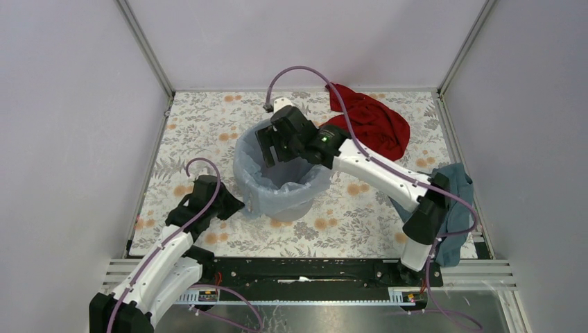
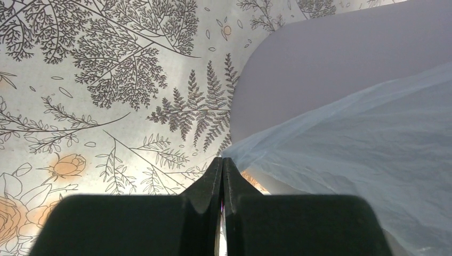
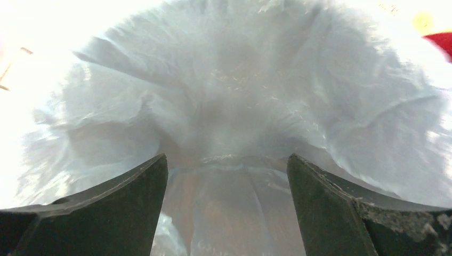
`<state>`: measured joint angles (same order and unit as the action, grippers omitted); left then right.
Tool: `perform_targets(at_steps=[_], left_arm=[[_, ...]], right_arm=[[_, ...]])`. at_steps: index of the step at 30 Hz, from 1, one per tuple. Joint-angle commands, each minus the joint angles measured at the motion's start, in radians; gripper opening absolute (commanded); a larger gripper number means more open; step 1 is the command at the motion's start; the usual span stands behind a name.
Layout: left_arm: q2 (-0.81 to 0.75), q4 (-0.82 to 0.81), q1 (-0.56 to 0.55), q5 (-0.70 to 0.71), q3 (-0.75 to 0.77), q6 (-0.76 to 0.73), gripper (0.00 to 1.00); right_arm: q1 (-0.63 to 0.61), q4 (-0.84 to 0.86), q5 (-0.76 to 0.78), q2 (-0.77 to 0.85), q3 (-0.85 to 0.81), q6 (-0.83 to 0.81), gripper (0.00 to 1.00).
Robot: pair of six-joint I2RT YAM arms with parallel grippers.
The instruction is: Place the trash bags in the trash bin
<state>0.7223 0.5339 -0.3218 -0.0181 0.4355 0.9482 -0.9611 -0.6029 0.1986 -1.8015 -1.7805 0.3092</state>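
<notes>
The light-grey trash bin stands mid-table with the pale-blue trash bag lining it and folded over its rim. My left gripper is at the bin's lower left side. In the left wrist view it is shut, and a corner of the bag runs right into its tips beside the bin wall. My right gripper reaches down into the bin's mouth. In the right wrist view it is open and empty, with crinkled bag all around it.
A red cloth lies at the back right, and the right arm passes in front of it. A dark teal cloth lies at the right edge by the right arm's base. Walls enclose the floral table on three sides.
</notes>
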Motion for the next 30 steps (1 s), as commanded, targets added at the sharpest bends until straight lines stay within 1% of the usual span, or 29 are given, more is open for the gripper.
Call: perform_targets(at_steps=[1,2,5,7,10,12,13,14,15,16,17,19,21,23,26,27,30], left_arm=[[0.002,-0.016,-0.002,0.015,0.064,-0.024,0.06],[0.003,-0.009,-0.002,0.015,0.069,-0.026,0.09],[-0.002,0.02,-0.001,0.058,0.094,-0.032,0.22],[-0.009,0.052,-0.002,0.075,0.118,-0.034,0.29],[-0.032,0.113,-0.002,0.112,0.172,-0.03,0.44],[-0.066,0.163,-0.003,0.144,0.207,-0.022,0.58],[-0.085,0.185,-0.002,0.156,0.226,-0.019,0.73],[-0.108,0.209,-0.002,0.167,0.246,-0.02,0.85],[-0.13,0.23,-0.002,0.176,0.271,-0.025,0.92],[-0.154,0.252,-0.002,0.194,0.297,-0.033,0.96],[-0.177,0.273,-0.002,0.209,0.329,-0.043,0.98],[-0.215,0.319,-0.002,0.261,0.4,-0.067,0.99],[-0.235,0.358,-0.002,0.307,0.483,-0.093,0.99],[-0.246,0.361,-0.002,0.309,0.563,-0.134,0.99],[-0.245,0.293,-0.002,0.236,0.653,-0.213,0.99],[-0.24,0.26,-0.002,0.194,0.676,-0.242,0.99],[-0.203,0.193,-0.002,0.063,0.747,-0.338,0.99]], right_arm=[[0.005,-0.058,0.026,0.145,-0.081,-0.024,0.9],[0.005,-0.06,0.043,0.178,-0.077,-0.029,0.92],[0.014,-0.062,0.117,0.289,-0.04,-0.062,0.99],[0.035,-0.073,0.158,0.355,-0.006,-0.078,1.0],[0.118,-0.084,0.207,0.448,0.06,-0.093,1.0],[0.222,-0.066,0.191,0.504,0.146,-0.097,1.0],[0.314,-0.054,0.142,0.525,0.192,-0.095,1.0],[0.38,-0.038,0.082,0.539,0.246,-0.09,1.0],[0.445,-0.02,0.012,0.55,0.305,-0.082,1.0],[0.502,0.0,-0.059,0.557,0.363,-0.072,1.0],[0.548,0.019,-0.126,0.557,0.422,-0.054,1.0],[0.609,0.065,-0.224,0.56,0.53,-0.009,1.0],[0.647,0.135,-0.301,0.561,0.64,0.034,1.0],[0.66,0.208,-0.387,0.549,0.729,0.068,1.0],[0.656,0.334,-0.554,0.507,0.834,0.144,1.0],[0.648,0.378,-0.577,0.492,0.861,0.167,1.0],[0.596,0.469,-0.579,0.441,0.899,0.202,1.0]])
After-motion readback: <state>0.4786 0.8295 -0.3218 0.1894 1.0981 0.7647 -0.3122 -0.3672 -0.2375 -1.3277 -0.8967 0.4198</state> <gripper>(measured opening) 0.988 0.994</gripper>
